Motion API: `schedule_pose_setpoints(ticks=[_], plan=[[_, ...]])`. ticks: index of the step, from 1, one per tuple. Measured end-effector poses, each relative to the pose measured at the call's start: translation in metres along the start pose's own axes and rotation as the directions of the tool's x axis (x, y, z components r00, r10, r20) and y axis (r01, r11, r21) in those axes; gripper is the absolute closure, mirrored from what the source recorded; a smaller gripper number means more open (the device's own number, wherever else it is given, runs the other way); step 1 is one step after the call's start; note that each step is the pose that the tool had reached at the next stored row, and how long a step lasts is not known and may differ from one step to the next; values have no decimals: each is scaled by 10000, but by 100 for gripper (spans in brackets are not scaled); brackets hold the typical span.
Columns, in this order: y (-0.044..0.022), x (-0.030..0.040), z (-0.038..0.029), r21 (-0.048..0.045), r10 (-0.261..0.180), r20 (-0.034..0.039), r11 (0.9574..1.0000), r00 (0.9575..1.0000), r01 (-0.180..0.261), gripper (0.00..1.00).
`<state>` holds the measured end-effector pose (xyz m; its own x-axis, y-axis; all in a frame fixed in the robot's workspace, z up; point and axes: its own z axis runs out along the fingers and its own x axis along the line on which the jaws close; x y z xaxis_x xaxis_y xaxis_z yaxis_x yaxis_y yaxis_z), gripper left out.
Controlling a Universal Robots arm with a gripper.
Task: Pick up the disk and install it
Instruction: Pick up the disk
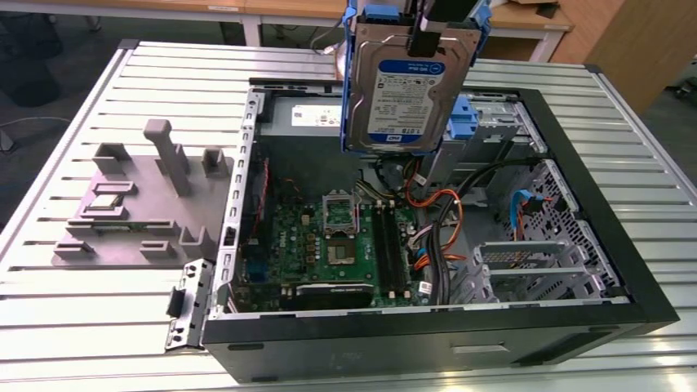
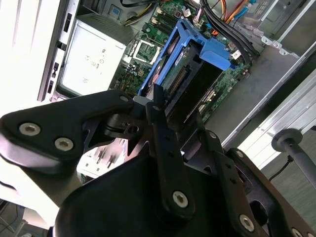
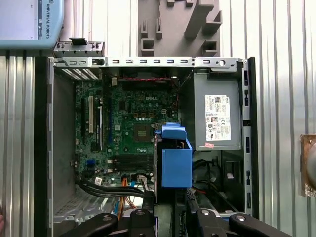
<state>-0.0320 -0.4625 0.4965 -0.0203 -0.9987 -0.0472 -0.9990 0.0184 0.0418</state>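
**Disk in the air above the open case, install not yet made**

In the exterior view, the disk hangs upright, label side to the camera, with its blue carrier framing the edges. It is high over the open computer case and touches nothing below. The gripper has it from the top, fingers clenched on the carrier's upper edge. Beneath it lie the motherboard and a loop of orange cables. The metal drive cage sits just behind the disk, toward the exterior view's right. A grey fixture tray rests on the bench, well apart from the action.

In the second wrist view we look down past the fingers. They are clamped on the disk, whose blue frame points down into the case, with circuit boards far beneath.

The first wrist view is straight down. Here the disk is seen edge-on as a blue block, floating between the motherboard and the power supply.

My read is that the pick-up is done and the carry is in hand, with the disk lifted but not seated. Seating it looks likely to call for lining the carrier up square with the cage opening. It also has to stay clear of those cables on the way in.
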Motion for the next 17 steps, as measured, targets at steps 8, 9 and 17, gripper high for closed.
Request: schedule_pose_setpoints(ticks=[8, 9, 17], plan=[[-2, 5, 0, 0, -2, 0, 10000, 10000, 2, 65], [-4, 11, -1, -1, -2, -1, 10000, 10000, 2, 65], [-8, 158, -3, 0, 0, 1, 10000, 10000, 0, 65]])
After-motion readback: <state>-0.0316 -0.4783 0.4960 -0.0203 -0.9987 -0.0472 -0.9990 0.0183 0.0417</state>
